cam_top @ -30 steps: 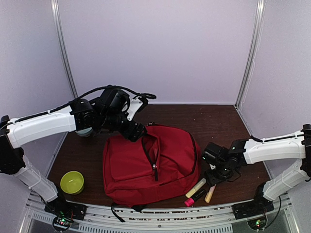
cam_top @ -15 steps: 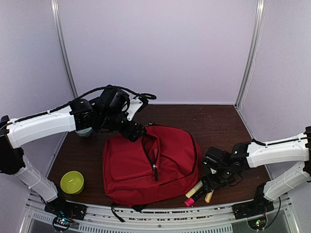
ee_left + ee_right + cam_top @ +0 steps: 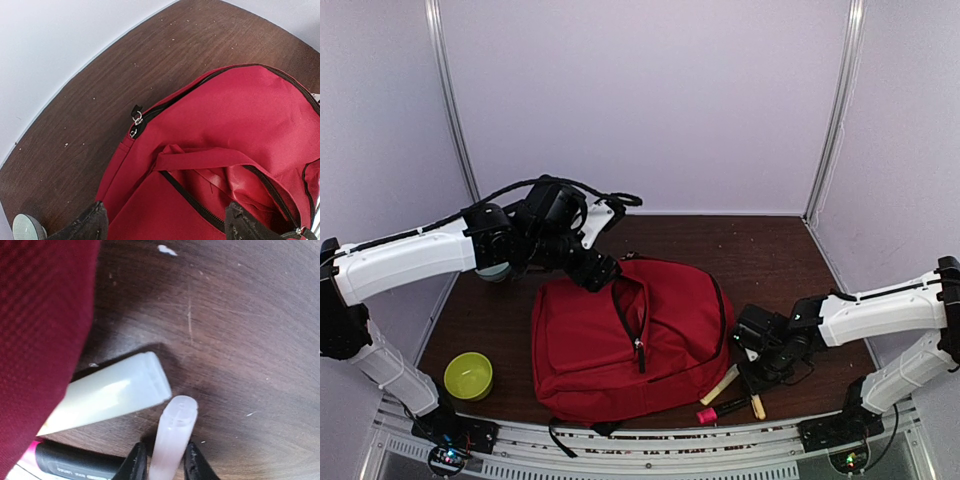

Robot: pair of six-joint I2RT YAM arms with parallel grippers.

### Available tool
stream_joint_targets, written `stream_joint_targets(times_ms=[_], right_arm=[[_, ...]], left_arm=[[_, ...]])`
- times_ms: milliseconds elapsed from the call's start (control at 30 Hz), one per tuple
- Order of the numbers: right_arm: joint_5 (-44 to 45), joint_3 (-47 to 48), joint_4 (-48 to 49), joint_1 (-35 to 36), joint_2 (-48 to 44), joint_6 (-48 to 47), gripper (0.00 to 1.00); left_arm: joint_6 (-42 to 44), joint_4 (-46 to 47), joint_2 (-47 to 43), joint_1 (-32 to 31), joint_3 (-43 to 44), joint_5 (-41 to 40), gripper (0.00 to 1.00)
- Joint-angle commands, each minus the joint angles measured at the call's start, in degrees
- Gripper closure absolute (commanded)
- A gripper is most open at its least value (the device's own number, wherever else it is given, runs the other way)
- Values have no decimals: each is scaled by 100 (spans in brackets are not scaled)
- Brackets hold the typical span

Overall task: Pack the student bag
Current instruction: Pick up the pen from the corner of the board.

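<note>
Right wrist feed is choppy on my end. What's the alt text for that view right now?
The right gripper pinches a slim pale marker lying on the dark wooden table. To its left, a thicker pale yellow highlighter runs under the edge of the red student bag, with a black marker at the bottom left.

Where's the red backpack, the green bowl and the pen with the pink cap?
Backpack [image 3: 620, 345]: overhead view, middle of its red front panel.
Bowl [image 3: 458, 372]: overhead view, bare inside wall.
Pen [image 3: 720, 410]: overhead view, dark barrel beside the pink cap.
</note>
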Motion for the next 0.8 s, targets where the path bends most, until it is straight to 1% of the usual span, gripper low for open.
stream_joint_targets(times_ms=[0, 200, 333, 400, 467, 533, 600, 667, 767], right_arm=[[278, 63, -180, -64, -52, -153, 78], [708, 223, -450, -237, -414, -254, 95], [1050, 518, -752, -545, -783, -446, 97], [1277, 829, -900, -731, -969, -663, 98], [1440, 1205, -874, -879, -1177, -908, 99], [1541, 1675, -551, -909, -1327, -1153, 100], [1329, 2096, 91, -859, -1335, -1241, 100], [706, 2440, 926, -747, -1130, -1241, 100], [-161, 2951, 1979, -434, -547, -1059, 100]], left_arm=[[77, 187, -38, -7, 70, -15, 17], [44, 187, -81, -7, 48, 73, 17], [11, 150, -161, -7, 3, 174, 17], [4, 229, -373, -7, -140, 342, 17], [-14, 290, -634, -7, -317, 328, 17], [-91, 259, -861, 17, -473, 254, 16], [-291, 195, -1042, 126, -657, 329, 16], [-572, 172, -1213, 331, -927, 482, 16], [-1046, 92, -1478, 694, -1383, 555, 18]])
